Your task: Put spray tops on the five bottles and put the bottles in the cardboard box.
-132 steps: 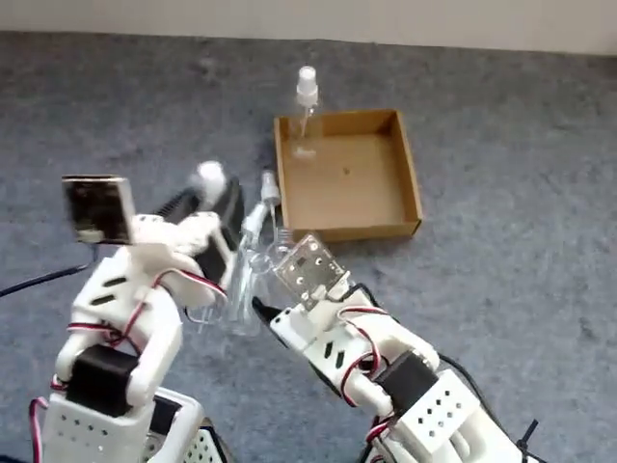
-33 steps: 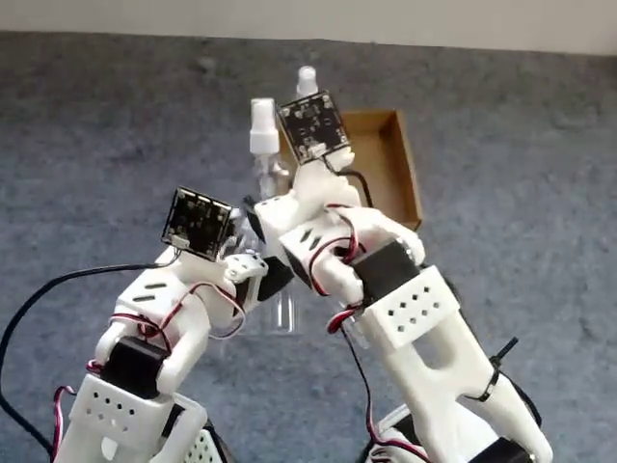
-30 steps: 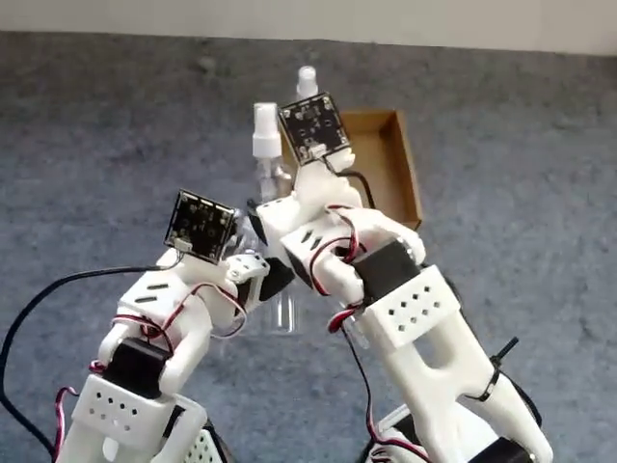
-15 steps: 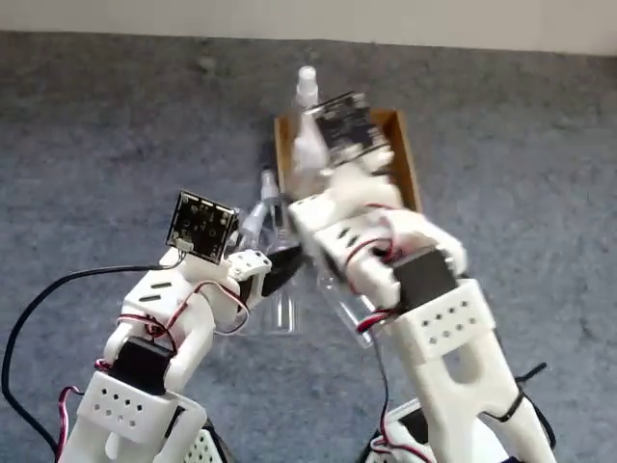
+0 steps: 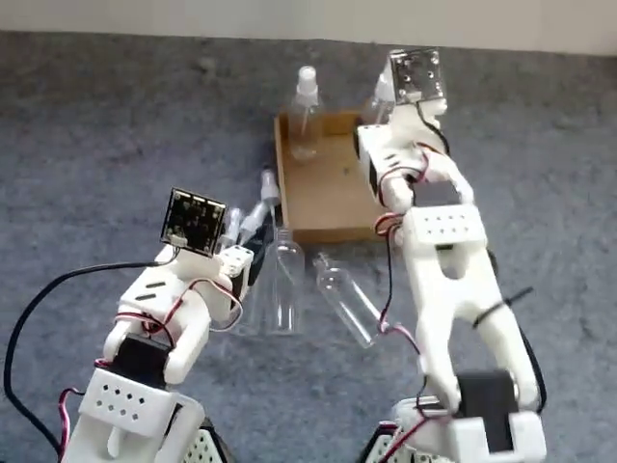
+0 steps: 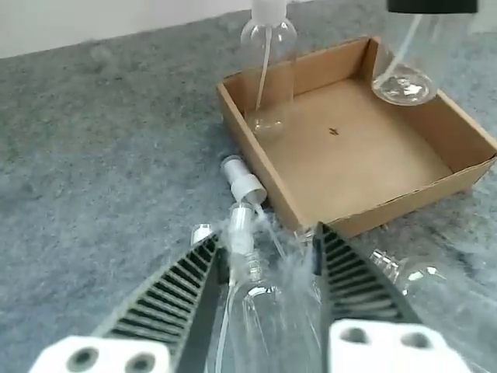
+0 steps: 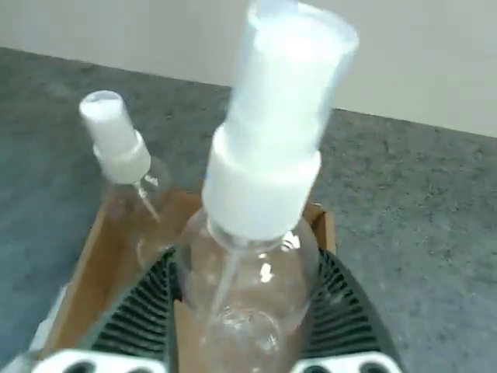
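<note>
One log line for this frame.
right gripper: holds topped bottle over box | in box: standing bottle | carpet: loose bottles

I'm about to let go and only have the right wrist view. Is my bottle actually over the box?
Observer: Yes. The right hand holds the capped bottle above the cardboard box, toward its far right corner.
Operator: Any bottle still lacking a top?
Observer: Three topless bottles lie on the carpet outside the box's near wall.
Operator: And the left hand?
Observer: The left hand is open, fingers either side of a topless bottle on the carpet.
</note>
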Robot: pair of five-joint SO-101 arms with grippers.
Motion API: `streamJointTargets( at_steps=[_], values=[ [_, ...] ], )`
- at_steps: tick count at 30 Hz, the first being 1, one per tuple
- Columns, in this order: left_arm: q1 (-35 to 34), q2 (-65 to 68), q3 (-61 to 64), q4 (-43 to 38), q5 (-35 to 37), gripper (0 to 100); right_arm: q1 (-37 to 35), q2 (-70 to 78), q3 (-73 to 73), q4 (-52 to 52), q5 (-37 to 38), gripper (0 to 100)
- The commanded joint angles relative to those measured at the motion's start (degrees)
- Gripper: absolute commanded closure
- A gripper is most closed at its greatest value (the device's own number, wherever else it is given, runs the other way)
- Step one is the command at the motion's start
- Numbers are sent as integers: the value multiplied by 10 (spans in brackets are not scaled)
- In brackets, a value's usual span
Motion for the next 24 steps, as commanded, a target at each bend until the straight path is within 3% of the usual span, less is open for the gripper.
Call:
streamJointTargets(
  at_steps=[1,5,15,24],
  values=[
    [-7,-7,-1,-12,-4,870,18,36,-37,-73,6,995],
    [-7,-4,-1,-12,-4,870,33,85,-47,-138,6,995],
    [-7,-4,0,-12,-4,870,32,249,-218,-139,5,995],
    [-6,-4,0,-12,-4,870,32,314,-250,-139,-34,995]
  ],
)
